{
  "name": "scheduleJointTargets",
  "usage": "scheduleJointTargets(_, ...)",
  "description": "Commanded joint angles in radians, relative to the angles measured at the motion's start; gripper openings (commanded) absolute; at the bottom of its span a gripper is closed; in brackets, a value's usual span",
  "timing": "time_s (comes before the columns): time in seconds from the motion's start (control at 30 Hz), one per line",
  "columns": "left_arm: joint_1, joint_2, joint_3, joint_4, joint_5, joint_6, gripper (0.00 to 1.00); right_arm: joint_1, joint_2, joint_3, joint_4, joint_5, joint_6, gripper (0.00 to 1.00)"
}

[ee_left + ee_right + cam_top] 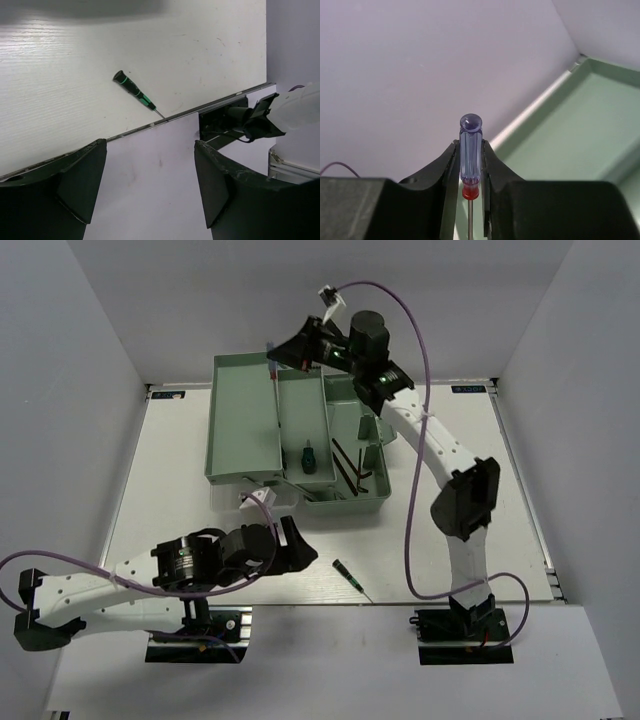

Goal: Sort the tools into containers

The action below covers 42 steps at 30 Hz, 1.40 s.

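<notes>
Plain pale walls close in a white worktop point(180, 490), and a mint-green toolbox point(350, 508) stands open towards its far side. The right arm reaches across to the box's far rim. Its end effector point(470, 146) is closed to a narrow gap on the purple-handled screwdriver point(470, 125). The fingers clamp the clear handle, the rounded cap stands proud of the tips, and the red collar and thin shaft hang down from them. The tool's long axis therefore lies across the fingers.

The release turns on where the tray floor lies. In the wrist view the green left tray point(240, 420) spreads out to one side of the handle, and the rim runs almost straight behind it. From overhead the tool hangs about where the left tray meets the narrower middle one. I cannot tell whether it is fully inside the rim, so a small shift towards the tray floor looks wise before letting go.

The stubby screwdriver point(308, 457) and the hex keys point(350, 465) lie in other compartments.

The dark green screwdriver point(134, 90) lies flat on the worktop between the arm bases, set diagonally, with its tip at the near edge. The left end effector point(150, 145) is wide open, holds nothing, and is much the nearer of the two.
</notes>
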Motion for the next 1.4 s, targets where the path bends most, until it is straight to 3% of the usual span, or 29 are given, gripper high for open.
scheduleJointTargets(0.0, -0.005, -0.008, -0.013, -0.033, -0.035, -0.017, 0.81, 0.046, 0.079, 0.173, 0.065, 0.003, 0.126, 0.00)
scheduleJointTargets(0.27, -0.005, 0.054, 0.010, -0.024, -0.038, -0.017, 0.81, 0.113, 0.151, 0.078, 0.088, 0.043, 0.054, 0.00)
scheduleJointTargets(0.5, -0.005, 0.214, 0.079, -0.035, -0.037, -0.037, 0.81, 0.095, 0.163, 0.047, 0.053, -0.001, -0.035, 0.45)
scheduleJointTargets(0.7, -0.005, 0.429, 0.190, -0.001, -0.015, -0.057, 0.81, 0.055, 0.073, 0.030, -0.020, -0.024, -0.102, 0.52)
scheduleJointTargets(0.8, -0.005, 0.561, 0.281, -0.024, -0.015, -0.100, 0.81, -0.007, -0.031, -0.023, -0.175, -0.008, -0.222, 0.56)
scheduleJointTargets(0.83, -0.005, 0.634, 0.312, -0.044, -0.015, -0.116, 0.79, -0.020, -0.089, -0.049, -0.207, 0.026, -0.333, 0.60)
scheduleJointTargets(0.87, -0.005, 0.671, 0.373, -0.096, -0.015, -0.152, 0.79, -0.032, -0.119, -0.078, -0.300, 0.034, -0.375, 0.60)
scheduleJointTargets(0.9, -0.005, 0.707, 0.404, -0.119, -0.015, -0.169, 0.78, -0.061, -0.189, -0.208, -0.329, 0.081, -0.450, 0.58)
scheduleJointTargets(0.93, 0.004, 0.740, 0.430, -0.141, -0.003, -0.182, 0.78, -0.092, -0.269, -0.261, -0.350, 0.115, -0.473, 0.51)
scheduleJointTargets(0.97, 0.004, 0.802, 0.474, -0.173, 0.008, -0.209, 0.78, -0.110, -0.307, -0.314, -0.376, 0.149, -0.568, 0.28)
scheduleJointTargets(1.0, 0.004, 0.828, 0.490, -0.185, 0.008, -0.226, 0.76, -0.147, -0.372, -0.459, -0.405, 0.153, -0.593, 0.18)
scheduleJointTargets(1.07, 0.013, 0.868, 0.511, -0.194, 0.049, -0.260, 0.76, -0.222, -0.478, -0.573, -0.477, 0.187, -0.678, 0.03)
scheduleJointTargets(1.2, 0.013, 0.931, 0.511, -0.194, 0.095, -0.335, 0.76, -0.318, -0.613, -0.807, -0.609, 0.180, -0.769, 0.06)
scheduleJointTargets(1.37, 0.022, 0.998, 0.502, -0.194, 0.137, -0.367, 0.76, -0.402, -0.801, -1.027, -0.600, 0.127, -0.788, 0.16)
